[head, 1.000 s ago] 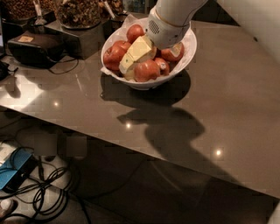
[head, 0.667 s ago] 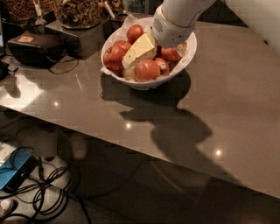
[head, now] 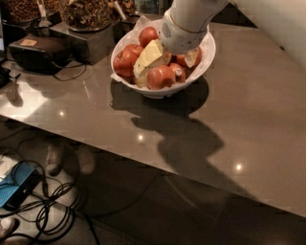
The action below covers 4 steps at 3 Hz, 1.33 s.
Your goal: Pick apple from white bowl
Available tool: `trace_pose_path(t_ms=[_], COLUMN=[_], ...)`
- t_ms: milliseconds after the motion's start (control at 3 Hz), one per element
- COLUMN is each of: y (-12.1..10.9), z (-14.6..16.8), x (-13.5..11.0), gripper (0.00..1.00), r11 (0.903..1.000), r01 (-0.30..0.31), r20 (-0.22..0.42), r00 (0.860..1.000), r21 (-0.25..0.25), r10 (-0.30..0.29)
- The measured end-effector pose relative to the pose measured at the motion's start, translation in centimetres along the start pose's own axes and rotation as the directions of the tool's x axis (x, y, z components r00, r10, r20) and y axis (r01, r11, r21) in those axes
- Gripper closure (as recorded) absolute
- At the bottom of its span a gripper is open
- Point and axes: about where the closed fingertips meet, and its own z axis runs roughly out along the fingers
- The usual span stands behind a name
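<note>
The white bowl (head: 203, 62) stands at the back middle of the grey table (head: 248, 119), lined with white paper and holding several red apples (head: 161, 76). My gripper (head: 149, 60) reaches down into the bowl from the upper right, its pale yellow fingers (head: 148, 53) lying among the apples at the bowl's centre. The white arm (head: 189, 21) hides the back part of the bowl. An apple (head: 125, 58) sits just left of the fingers and another (head: 148, 34) just behind them.
Dark containers of nuts (head: 88, 14) stand left of the bowl at the table's back. A black device (head: 36, 50) with a cable lies at the far left. Cables and a blue box (head: 16, 191) lie on the floor below the table's front edge.
The view has not shifted; the bowl and gripper sit in much the same place in view. The gripper remains in the bowl among the apples.
</note>
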Motion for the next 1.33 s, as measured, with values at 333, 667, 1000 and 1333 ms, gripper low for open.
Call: trace_pose_path(t_ms=[333,667,1000,1333], y=[0.9,1.4,1.5,0.9], z=[0.2,0.7,1.0,1.4], x=[-0.1,-0.1,-0.5,-0.7], gripper=[0.16,0.25,0.35,0.31], r11=[0.9996,0.9988,0.9983,0.9974], r01=[0.027,0.046,0.055,0.056], r20=[-0.011,-0.029,-0.039,-0.036], r00=[1.0,0.999,0.998,0.998], r21=[0.012,0.015,0.022,0.045], r10=[-0.027,-0.045,-0.054,-0.055])
